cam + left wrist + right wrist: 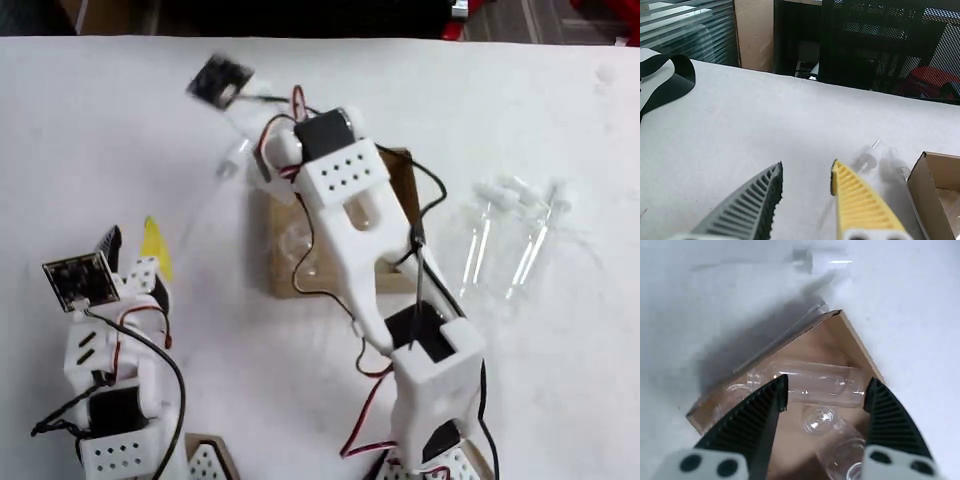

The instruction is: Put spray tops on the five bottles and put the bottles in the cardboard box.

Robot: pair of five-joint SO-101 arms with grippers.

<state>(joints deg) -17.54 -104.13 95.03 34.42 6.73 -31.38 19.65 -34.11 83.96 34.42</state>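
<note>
Your right jaws hang wide open, holding nothing, directly over the cardboard box (402, 175), which sits in the middle of the high view. Several clear bottles (812, 382) lie on their sides inside the box. Whether any of them has a top fitted is hard to tell through the clear walls.

Your left jaws, at the lower left of the high view, are also open and empty. They point across the white counter (100, 120) toward loose spray tops that lie just beside the box's outer wall. The other spray tops (510, 195) lie together at the right of the high view, well apart from the box.

Expect the bottles to be light, smooth and round, so they will likely roll or squirt out of a pinch. Close squarely across the middle of the body, with the jaws at right angles to its length, and squeeze gently because thin walls may flex.

The tops look lighter still, and each trails a thin tube that probably bends. Take them by the white head, never by the tube.
</note>
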